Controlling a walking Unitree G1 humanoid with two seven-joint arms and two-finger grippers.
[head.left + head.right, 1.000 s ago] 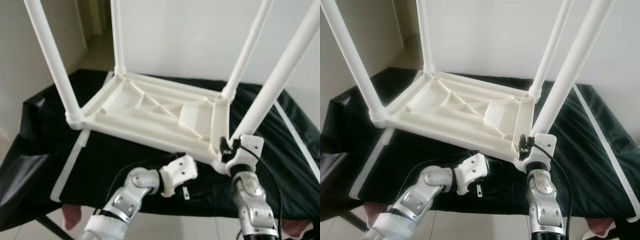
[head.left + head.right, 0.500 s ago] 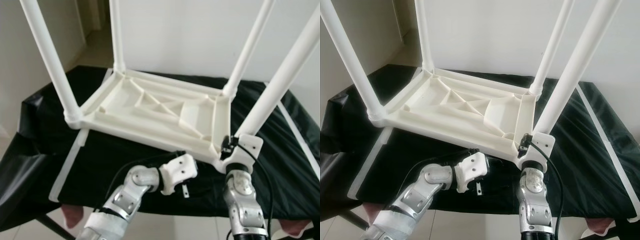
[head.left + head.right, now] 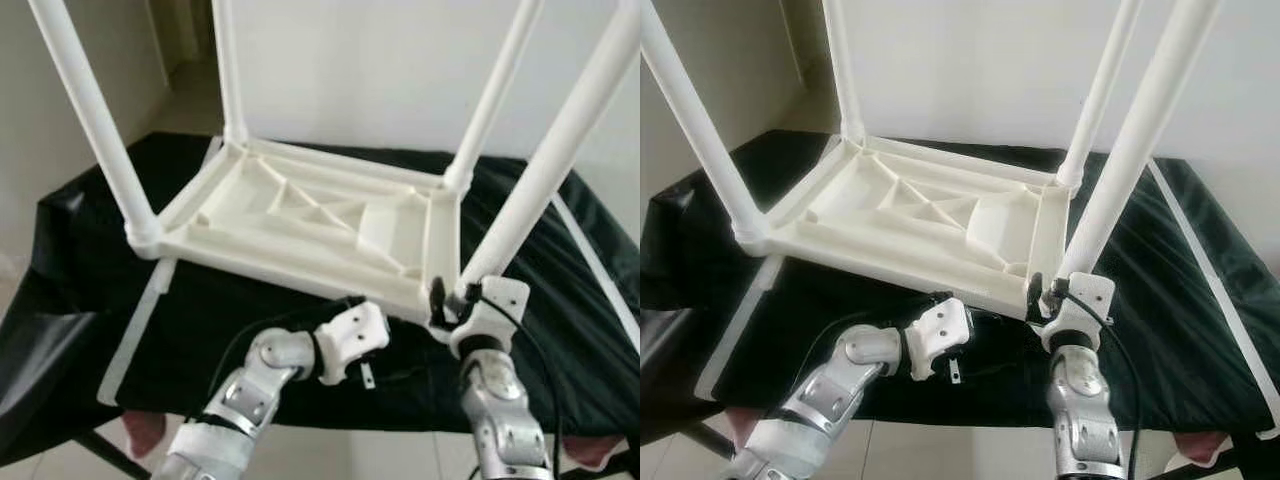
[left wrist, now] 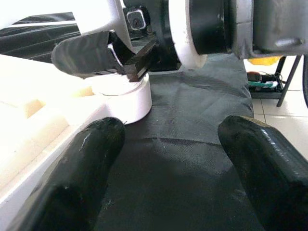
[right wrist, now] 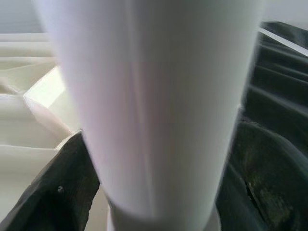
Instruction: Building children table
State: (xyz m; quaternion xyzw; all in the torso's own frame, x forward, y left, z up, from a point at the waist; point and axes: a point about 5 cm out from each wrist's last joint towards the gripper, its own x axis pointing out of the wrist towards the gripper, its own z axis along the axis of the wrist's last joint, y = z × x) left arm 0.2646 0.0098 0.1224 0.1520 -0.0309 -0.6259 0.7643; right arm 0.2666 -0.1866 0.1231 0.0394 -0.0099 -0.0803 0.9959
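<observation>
The white children's table (image 3: 320, 225) lay upside down on the black cloth (image 3: 80, 290), its four legs pointing up. The right gripper (image 3: 1045, 295) was open around the near right leg (image 3: 545, 170) just above the table's corner socket (the right wrist view showed a black finger (image 5: 57, 197) on either side of the tube). The left gripper (image 4: 168, 159) hovered over the cloth beside the table's near edge, fingers spread and grasping nothing.

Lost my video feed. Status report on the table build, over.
Right tool open around near-right leg at its base. Left tool open, empty, low beside that corner. Tabletop upside down on black cloth, four legs up. Nothing in the way.
</observation>
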